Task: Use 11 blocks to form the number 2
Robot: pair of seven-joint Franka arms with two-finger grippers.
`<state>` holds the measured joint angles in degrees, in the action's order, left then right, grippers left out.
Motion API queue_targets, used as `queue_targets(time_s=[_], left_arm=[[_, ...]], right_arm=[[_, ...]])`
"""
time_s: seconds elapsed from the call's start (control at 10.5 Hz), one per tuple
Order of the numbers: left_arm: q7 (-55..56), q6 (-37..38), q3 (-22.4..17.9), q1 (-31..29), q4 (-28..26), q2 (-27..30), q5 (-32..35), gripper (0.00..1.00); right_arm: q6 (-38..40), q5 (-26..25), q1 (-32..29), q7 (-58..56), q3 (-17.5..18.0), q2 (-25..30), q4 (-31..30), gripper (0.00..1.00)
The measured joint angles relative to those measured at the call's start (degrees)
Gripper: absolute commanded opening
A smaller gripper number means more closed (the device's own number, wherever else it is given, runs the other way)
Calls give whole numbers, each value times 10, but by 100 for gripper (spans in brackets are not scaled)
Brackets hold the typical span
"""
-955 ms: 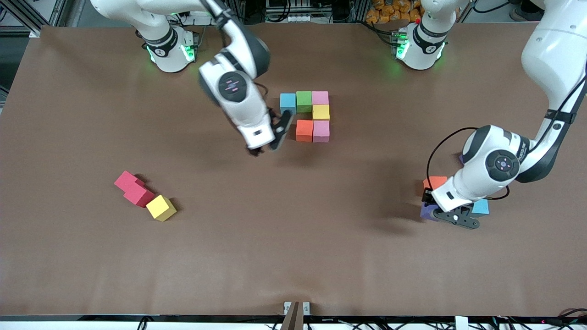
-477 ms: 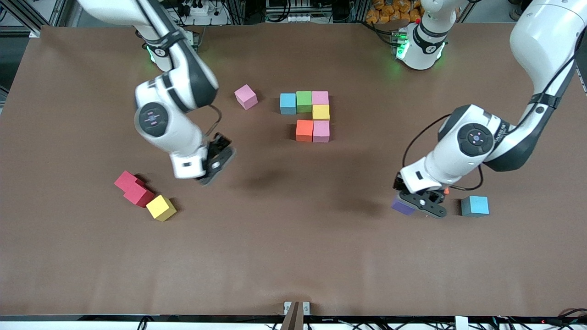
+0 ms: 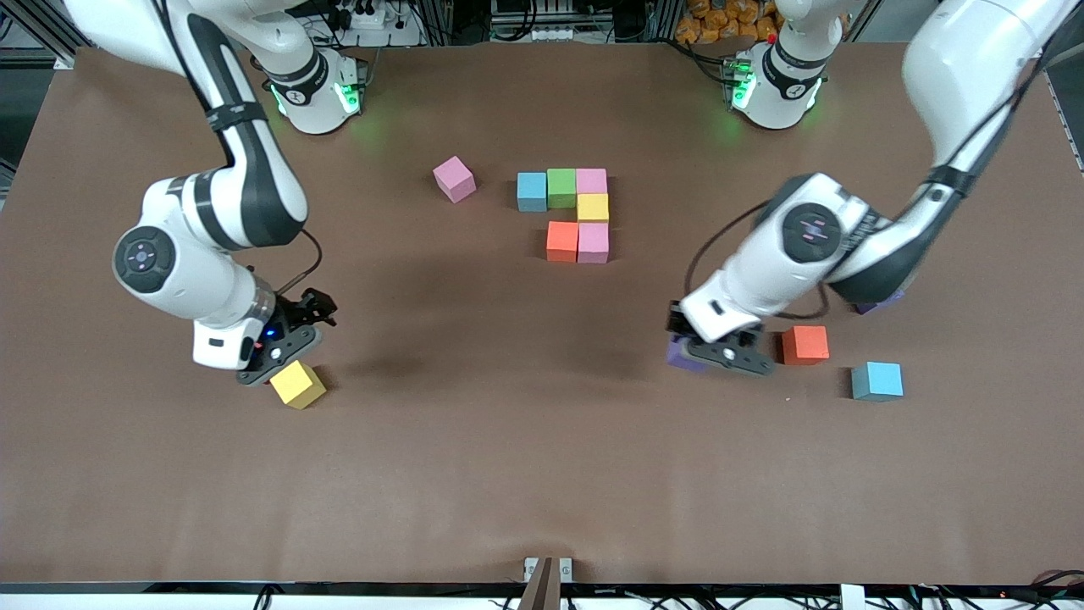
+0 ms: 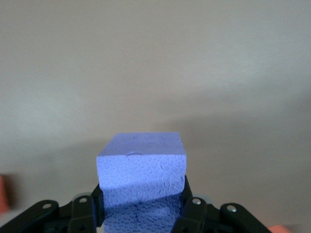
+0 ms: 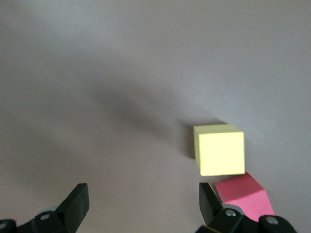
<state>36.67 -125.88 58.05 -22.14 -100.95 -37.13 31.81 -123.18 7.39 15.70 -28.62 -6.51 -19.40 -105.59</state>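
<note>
The number 2 [image 3: 569, 212] is only partly built, six blocks touching one another at about 12 o'clock from the table's [image 3: 525, 457] centre: a row of blue [image 3: 532, 191], green [image 3: 561, 187] and pink [image 3: 591, 180], a yellow one [image 3: 593, 207] under the pink, then orange [image 3: 562, 241] and pink [image 3: 593, 242] side by side. A loose pink block [image 3: 455, 179] sits at 9 o'clock from that group, near it. The left gripper [image 3: 720, 352] hangs over bare table at 5 o'clock from the group, its fingers [image 4: 193, 209] clenched on a purple block [image 4: 142, 180]. A loose orange block [image 3: 804, 345] lies just beside it and a blue block [image 3: 877, 380] at 4 o'clock from that. The right gripper [image 3: 284, 335], fingers [image 5: 77, 201] spread wide with nothing between them, hovers over the red block [image 5: 243, 194], with a yellow block [image 3: 297, 384] touching that red one.
</note>
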Motion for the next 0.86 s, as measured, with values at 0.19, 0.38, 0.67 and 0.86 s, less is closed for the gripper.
queue_targets(time_s=[0.19, 0.38, 0.67, 0.86], left_arm=[[131, 0, 0, 57, 0, -2, 0, 57], [256, 0, 0, 101, 0, -2, -1, 58], [459, 0, -2, 159, 0, -11, -3, 59], [585, 0, -4, 193, 1, -14, -13, 59]], right_arm=[[-25, 0, -12, 0, 0, -23, -1, 100], [-68, 0, -21, 0, -1, -54, -2, 100], [-111, -1, -39, -4, -1, -91, -1, 100], [-122, -1, -45, -11, -1, -103, 4, 100]])
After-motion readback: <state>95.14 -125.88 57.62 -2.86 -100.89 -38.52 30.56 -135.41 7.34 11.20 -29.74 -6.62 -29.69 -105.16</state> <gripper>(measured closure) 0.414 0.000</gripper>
